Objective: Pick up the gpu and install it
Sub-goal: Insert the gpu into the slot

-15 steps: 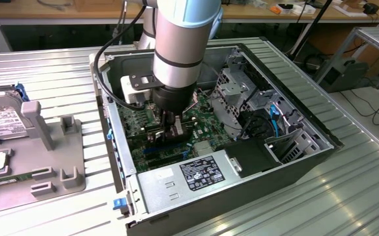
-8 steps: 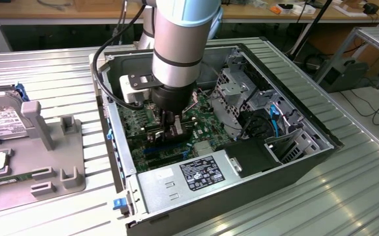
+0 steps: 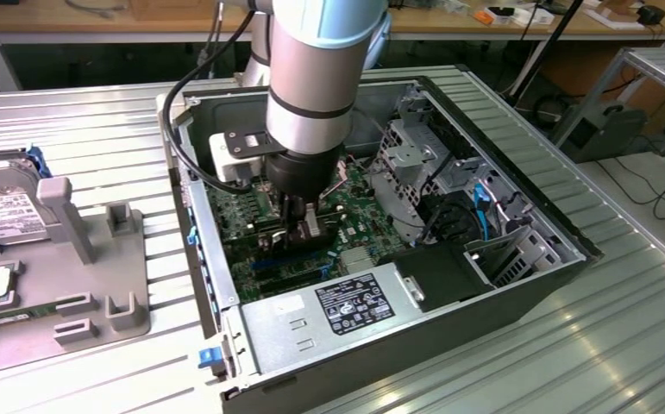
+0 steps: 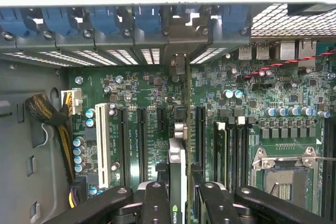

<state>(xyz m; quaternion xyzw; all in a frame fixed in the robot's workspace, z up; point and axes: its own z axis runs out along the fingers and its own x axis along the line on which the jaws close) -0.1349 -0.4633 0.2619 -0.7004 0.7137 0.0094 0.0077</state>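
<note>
Gripper (image 4: pixel 177 195) is down inside the open PC case (image 3: pixel 517 203), over the motherboard (image 4: pixel 262 103), and it is clamped partway shut on the gpu (image 4: pixel 177 171), fingers (image 4: pixel 155 203) pressing either face of the card. So the card is not lying off to any side of the claw; it sits right between the fingertips, edge-on to the wrist camera.

Key relation: the card's long axis runs along the black expansion slots (image 4: pixel 142 140), pointing toward the rear bracket openings with blue latches (image 4: pixel 147 19). In the wrist view the card lines up between two of the slots, close to the one just beside it (whether its edge connector is already touching a slot cannot be told, the card hides its own lower edge).

Look of the gpu: thin card seen nearly on edge, a dark face with a small green logo near the fingers, a silvery metal bit at its far end toward the case rear. Fan side cannot be made out from here.

In the exterior view the arm (image 3: pixel 315 78) comes down steeply into the case and covers most of the card. Grey parts tray (image 3: pixel 79 293) sits on the table at the exterior view's left, well apart.
</note>
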